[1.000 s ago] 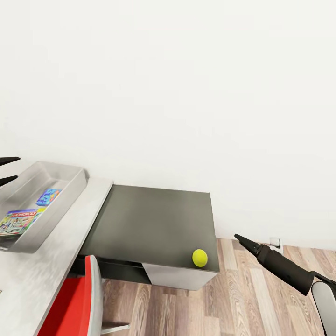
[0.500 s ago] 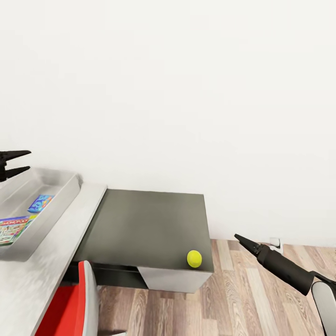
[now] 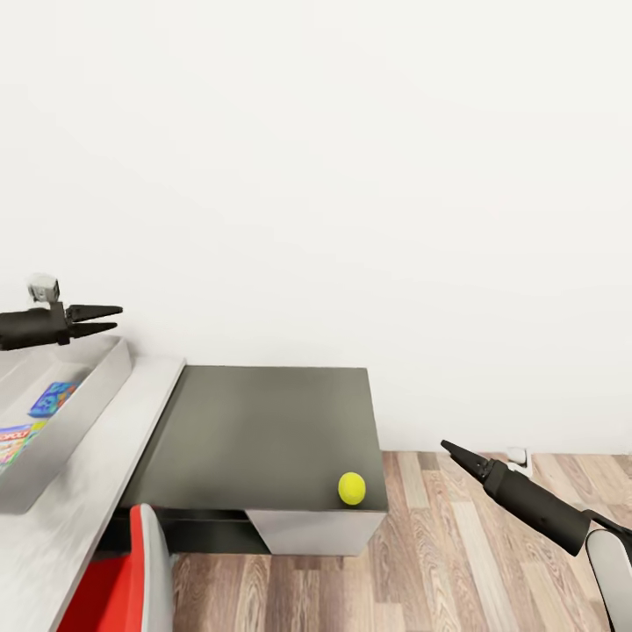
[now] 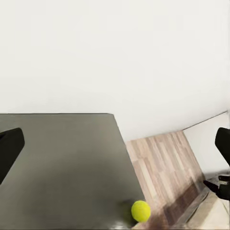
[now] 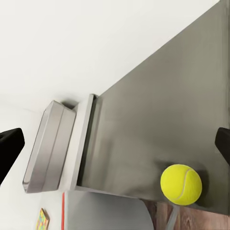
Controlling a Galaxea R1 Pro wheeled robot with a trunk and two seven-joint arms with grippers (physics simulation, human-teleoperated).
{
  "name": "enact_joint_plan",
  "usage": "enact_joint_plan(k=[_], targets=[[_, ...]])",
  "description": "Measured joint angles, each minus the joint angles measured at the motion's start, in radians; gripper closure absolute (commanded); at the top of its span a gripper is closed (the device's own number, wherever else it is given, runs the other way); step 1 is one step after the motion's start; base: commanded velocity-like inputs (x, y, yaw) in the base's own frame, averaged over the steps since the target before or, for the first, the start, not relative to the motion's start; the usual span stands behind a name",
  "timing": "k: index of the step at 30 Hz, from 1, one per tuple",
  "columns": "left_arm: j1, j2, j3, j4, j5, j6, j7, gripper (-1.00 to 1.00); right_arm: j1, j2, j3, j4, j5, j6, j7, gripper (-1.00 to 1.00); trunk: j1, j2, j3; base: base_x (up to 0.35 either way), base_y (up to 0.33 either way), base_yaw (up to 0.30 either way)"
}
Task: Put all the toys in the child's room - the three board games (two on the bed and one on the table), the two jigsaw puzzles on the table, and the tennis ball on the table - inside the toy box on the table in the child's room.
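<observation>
view swung right over the last second, so toy box (image 3: 83, 399) slid to the edge | left gripper (image 3: 112, 319) reached further in, fingers apart, empty | right gripper (image 3: 449, 448) parked, can't tell fingers | tennis ball (image 3: 352, 488) sits at the table (image 3: 263, 421) corner, probably next

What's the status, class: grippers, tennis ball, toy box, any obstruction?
Left gripper open, empty, above toy box rim. Right gripper beside desk, closure unclear. Tennis ball on dark desk corner, nothing around it.
</observation>
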Motion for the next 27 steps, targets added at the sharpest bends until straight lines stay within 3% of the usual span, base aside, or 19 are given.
enact_joint_plan(k=[9, 18, 23, 24, 27], targets=[[0.043, -0.076, -0.093, -0.146, -0.002, 0.000, -0.007, -1.00, 0.000, 0.000, 0.000, 0.001, 0.000, -0.001, -0.001, -1.00, 0.000, 0.000, 0.013, 0.000, 0.000, -0.174], [0.069, -0.154, -0.197, -0.171, -0.007, -0.004, 0.002, -1.00, 0.000, 0.000, -0.001, 0.002, 0.000, -0.001, 0.000, -1.00, 0.000, 0.000, 0.026, 0.000, 0.000, -0.189], [0.088, -0.202, -0.221, -0.172, -0.012, -0.008, 0.024, -1.00, 0.000, 0.000, -0.001, 0.002, 0.000, -0.001, 0.001, -1.00, 0.000, 0.000, 0.033, 0.000, 0.000, -0.196], [0.096, -0.222, -0.225, -0.172, -0.017, -0.009, 0.043, -1.00, 0.000, 0.000, -0.002, 0.002, 0.000, 0.000, 0.001, -1.00, 0.000, 0.000, 0.034, 0.000, 0.000, -0.197], [0.115, -0.251, -0.229, -0.171, -0.023, -0.010, 0.087, -1.00, 0.000, -0.001, -0.003, 0.002, 0.000, 0.000, 0.001, -1.00, 0.000, 0.000, 0.039, 0.000, 0.000, -0.197]])
